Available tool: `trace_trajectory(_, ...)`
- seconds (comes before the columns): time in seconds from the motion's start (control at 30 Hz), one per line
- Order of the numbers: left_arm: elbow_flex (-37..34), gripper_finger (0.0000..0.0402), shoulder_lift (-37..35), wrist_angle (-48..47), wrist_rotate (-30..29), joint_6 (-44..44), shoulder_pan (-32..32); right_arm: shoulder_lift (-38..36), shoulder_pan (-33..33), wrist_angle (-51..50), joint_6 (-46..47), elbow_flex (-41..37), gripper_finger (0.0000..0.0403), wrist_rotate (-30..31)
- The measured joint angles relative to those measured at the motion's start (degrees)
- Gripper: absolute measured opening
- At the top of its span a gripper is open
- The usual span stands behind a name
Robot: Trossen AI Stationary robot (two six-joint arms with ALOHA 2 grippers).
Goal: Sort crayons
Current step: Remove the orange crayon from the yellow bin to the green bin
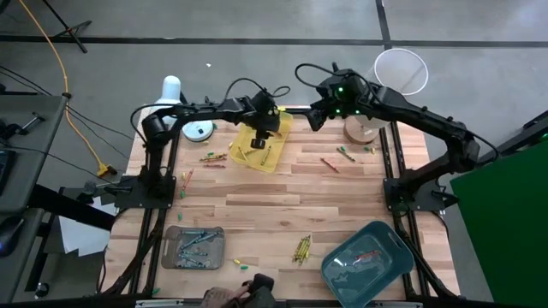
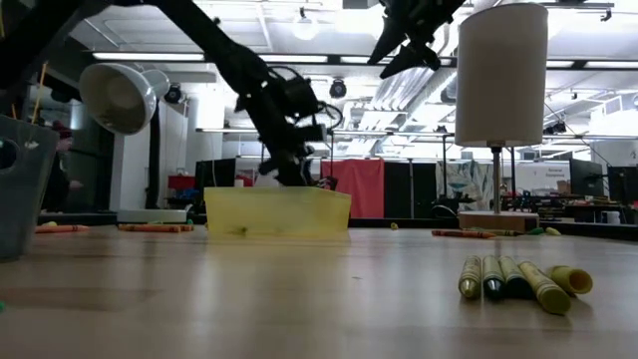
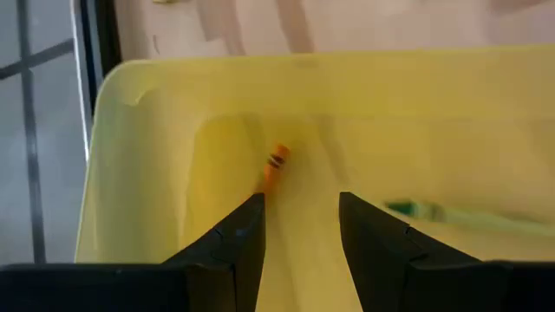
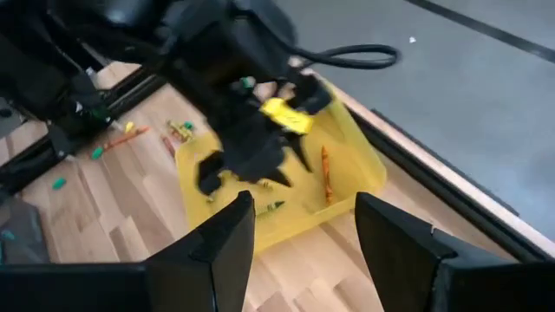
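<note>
Crayons are lying nearest the low camera in a tight side-by-side bunch, with bare tabletop stretching open between them and the yellow tray farther back. From above, that tray is sitting near the tabletop's far edge, the left tool hanging over it, while the right tool is hovering just beside it, over the far edge and clear of everything. Loose crayons are lying scattered left and right of the tray; a grey tray and a teal tray are flanking the near edge. Past the left tool's parted, empty fingers, an orange crayon is lying on the tray floor near one wall. Through the right wrist, its fingers are standing apart, holding nothing.
</note>
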Motion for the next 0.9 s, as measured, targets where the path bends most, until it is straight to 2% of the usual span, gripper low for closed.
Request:
trace_trajectory(0.27, 0.0, 0.0133, 4.7, 4.9, -1.0, -0.5, 0.4, 1.7, 2.8, -0.8, 1.5, 0.0, 0.0193, 0.0)
trace_trajectory(0.47, 0.0, 0.0133, 6.9, 5.0, -0.6, -2.3, 1.7, 1.9, 5.0, -0.8, 2.5, 0.0, 0.0192, 0.0)
trace_trajectory(0.73, 0.2, 0.0133, 7.9, 5.1, 0.8, -6.3, 2.4, 1.9, 7.0, -0.7, 4.3, 0.0, 0.0192, 0.0)
trace_trajectory(0.9, -0.1, 0.0133, 5.2, 3.3, 0.1, -6.9, 2.1, 1.9, 7.6, -0.7, 4.0, 0.0, 0.0192, 0.0)
